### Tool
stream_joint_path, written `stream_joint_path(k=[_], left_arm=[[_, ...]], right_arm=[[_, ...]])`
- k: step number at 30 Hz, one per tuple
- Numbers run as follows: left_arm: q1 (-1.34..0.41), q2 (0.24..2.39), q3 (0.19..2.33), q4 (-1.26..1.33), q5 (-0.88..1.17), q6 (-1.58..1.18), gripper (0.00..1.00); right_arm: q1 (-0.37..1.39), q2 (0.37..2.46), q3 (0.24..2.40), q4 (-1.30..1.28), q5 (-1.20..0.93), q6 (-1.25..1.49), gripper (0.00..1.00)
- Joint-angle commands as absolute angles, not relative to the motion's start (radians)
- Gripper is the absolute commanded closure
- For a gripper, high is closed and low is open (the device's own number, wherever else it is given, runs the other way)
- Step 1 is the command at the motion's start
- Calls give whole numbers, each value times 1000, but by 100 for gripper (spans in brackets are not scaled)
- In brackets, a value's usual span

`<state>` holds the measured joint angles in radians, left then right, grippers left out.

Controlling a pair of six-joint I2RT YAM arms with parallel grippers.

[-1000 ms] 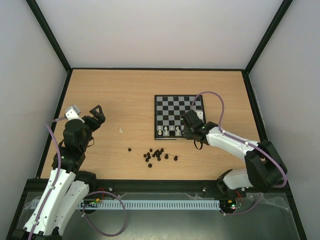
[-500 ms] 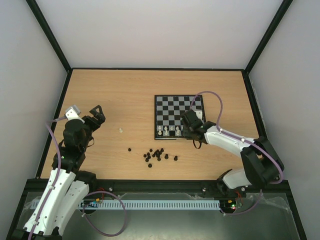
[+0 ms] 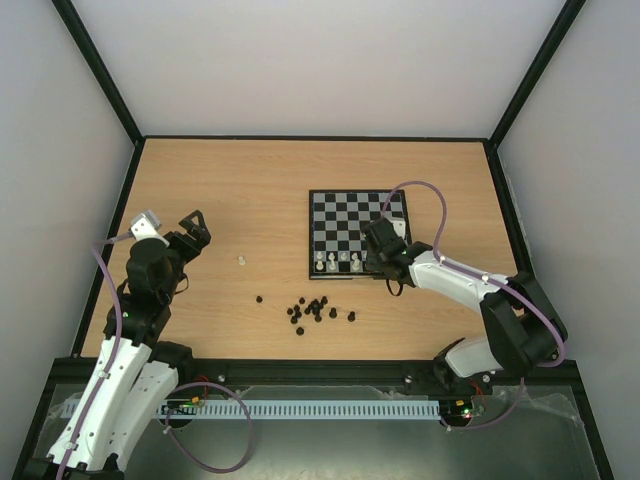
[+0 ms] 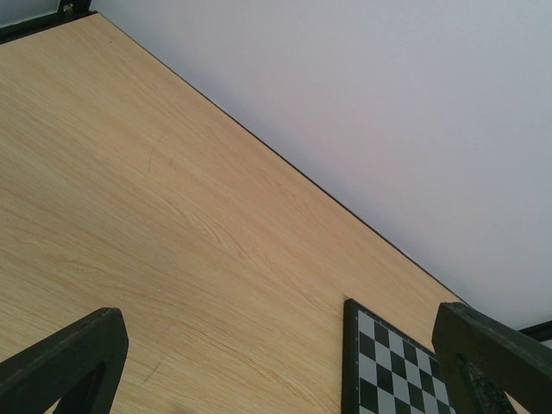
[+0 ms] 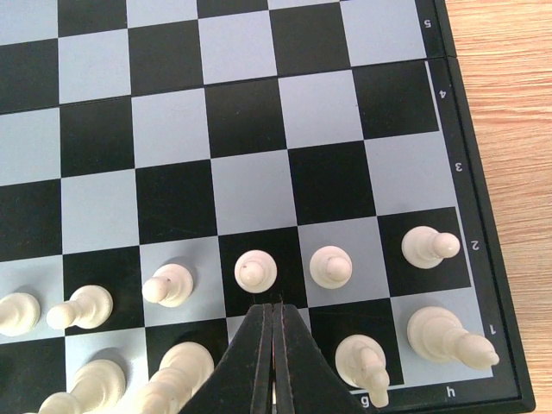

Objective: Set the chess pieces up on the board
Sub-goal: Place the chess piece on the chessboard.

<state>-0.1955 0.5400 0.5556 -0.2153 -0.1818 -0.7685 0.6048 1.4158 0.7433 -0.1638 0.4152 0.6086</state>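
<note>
— Looking from above, one stray white piece (image 3: 241,259) lies off the board (image 3: 357,235), at four o'clock of the left gripper (image 3: 195,224), nearer that arm.
— Its wrist view shows the fingers (image 4: 60,362) wide. On its own camera the right gripper (image 5: 273,312) is pinched shut on a white piece, a pawn (image 5: 255,269) at eleven.

**A robot lab test cell**

A light wood-grain counter (image 3: 220,200) is boxed in by plain white panels (image 3: 320,60) held in a black frame (image 3: 100,70). A left arm (image 3: 140,300) and a right arm (image 3: 470,285) are bolted at the bottom of the frame by a slotted cable duct (image 3: 320,409), with purple cables (image 3: 413,184) looping off them.
</note>
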Motion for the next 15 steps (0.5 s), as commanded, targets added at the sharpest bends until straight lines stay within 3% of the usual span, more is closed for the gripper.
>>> stream_joint_path(k=[1, 15], left_arm=[[-189, 533, 549, -193, -171, -759, 1], [-189, 532, 549, -193, -171, -759, 1]], right_arm=[[598, 1435, 753, -171, 438, 601, 98], [598, 1440, 759, -173, 433, 597, 99]])
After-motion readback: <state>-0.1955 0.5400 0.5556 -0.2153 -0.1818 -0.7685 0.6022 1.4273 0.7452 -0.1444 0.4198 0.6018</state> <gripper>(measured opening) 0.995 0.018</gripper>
